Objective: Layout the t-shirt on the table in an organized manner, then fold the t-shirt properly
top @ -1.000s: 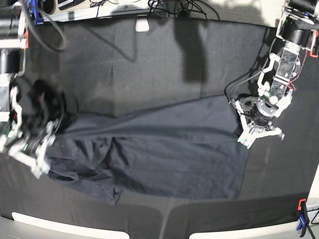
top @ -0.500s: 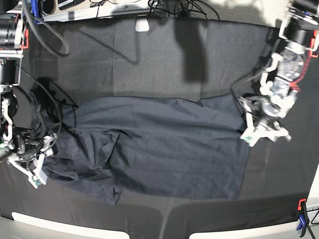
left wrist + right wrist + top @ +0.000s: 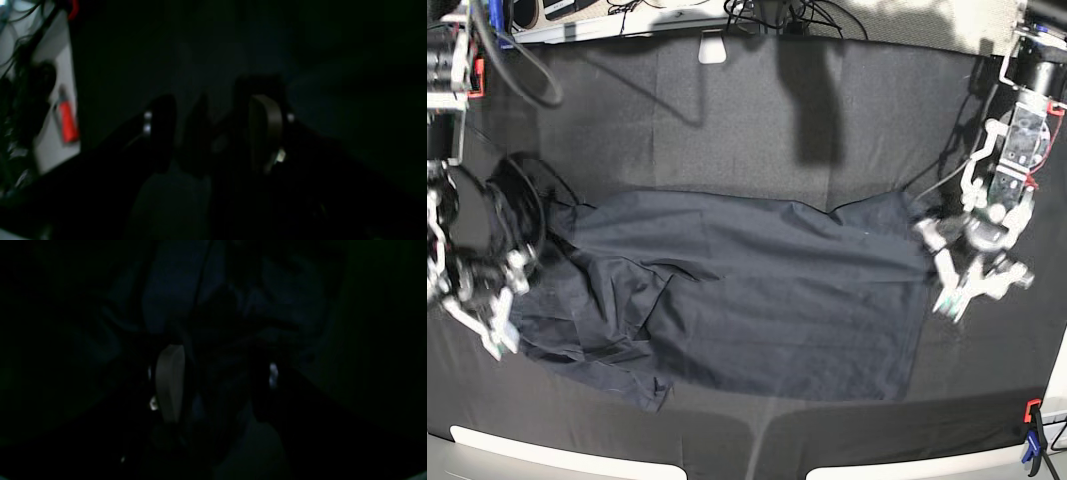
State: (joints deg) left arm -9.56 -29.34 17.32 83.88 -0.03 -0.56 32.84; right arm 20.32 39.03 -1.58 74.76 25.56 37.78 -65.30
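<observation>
Now t-shirt (image 3: 737, 295) between both grippers

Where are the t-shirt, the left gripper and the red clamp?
t-shirt (image 3: 757, 300), base view, middle of the body.
left gripper (image 3: 979, 272), base view, between the fingertips.
red clamp (image 3: 1032, 409), base view, its red top.

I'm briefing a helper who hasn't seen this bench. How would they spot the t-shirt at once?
Look at the wide black table. Across its middle lies the t-shirt, between the two grippers. It is navy-grey, smoother than the black cloth beneath, and rumpled at one end.
</observation>
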